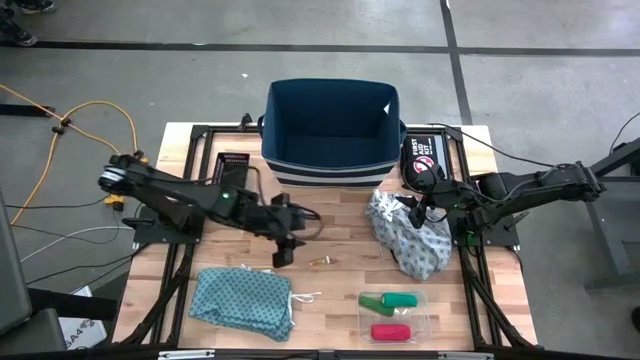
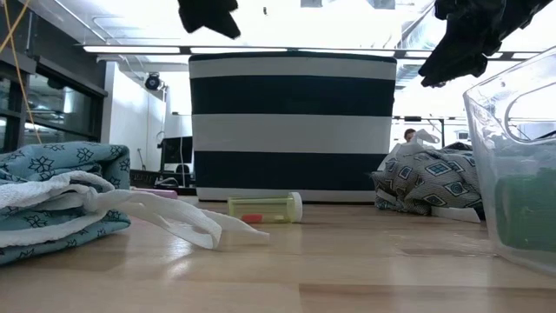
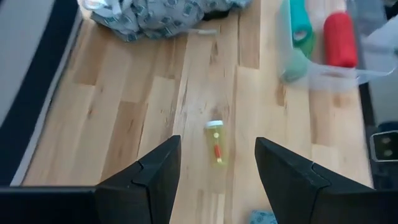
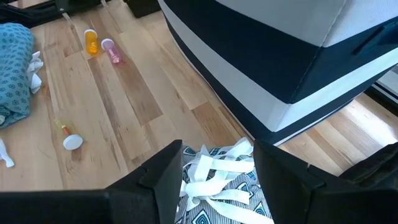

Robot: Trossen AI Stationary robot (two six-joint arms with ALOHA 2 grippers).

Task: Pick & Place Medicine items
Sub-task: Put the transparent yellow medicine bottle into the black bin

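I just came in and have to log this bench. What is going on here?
Two robot arms are sorting medicine items on a wooden table. The left end effector hovers open above a small yellowish vial lying on the wood, holding nothing. The right end effector hangs open over a grey patterned cloth beside the striped bin.

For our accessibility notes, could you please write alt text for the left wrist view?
The left pincer, open, hovers over a small clear vial lying on the wooden table. Farther off are a grey patterned cloth and a clear tray holding green tubes and a red tube.
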